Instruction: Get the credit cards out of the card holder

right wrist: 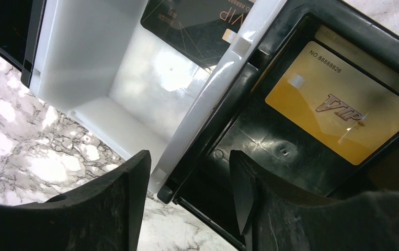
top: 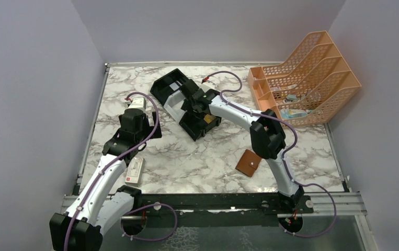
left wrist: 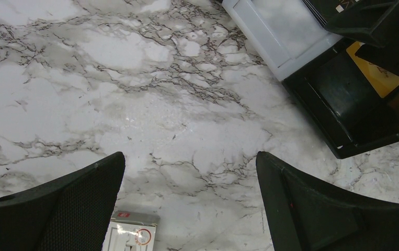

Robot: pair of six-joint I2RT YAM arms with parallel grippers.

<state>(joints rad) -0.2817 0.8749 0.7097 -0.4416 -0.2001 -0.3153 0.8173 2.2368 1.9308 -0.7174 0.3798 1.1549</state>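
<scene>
Right gripper (right wrist: 189, 206) is up over the three-compartment tray (top: 167, 85), fingers parted and grasping nothing. Its two black fingertips (right wrist: 116, 206) straddle the wall between the white compartment and a black one. A gold VIP card (right wrist: 341, 115) lies flat in that black compartment, and a dark VIP card (right wrist: 197, 21) lies in the white one.

Over on the other side, the left gripper (left wrist: 189, 209) hangs above bare marble table (top: 197, 151), jaws spread wide and released. A white box with a red mark (top: 135, 170) sits just beneath it.

The brown wallet lies folded shut on the marble by the right arm's lower link, well apart from both grippers. Pale bluish items sit in the orange file rack (top: 317, 68), but they are too small to identify.
</scene>
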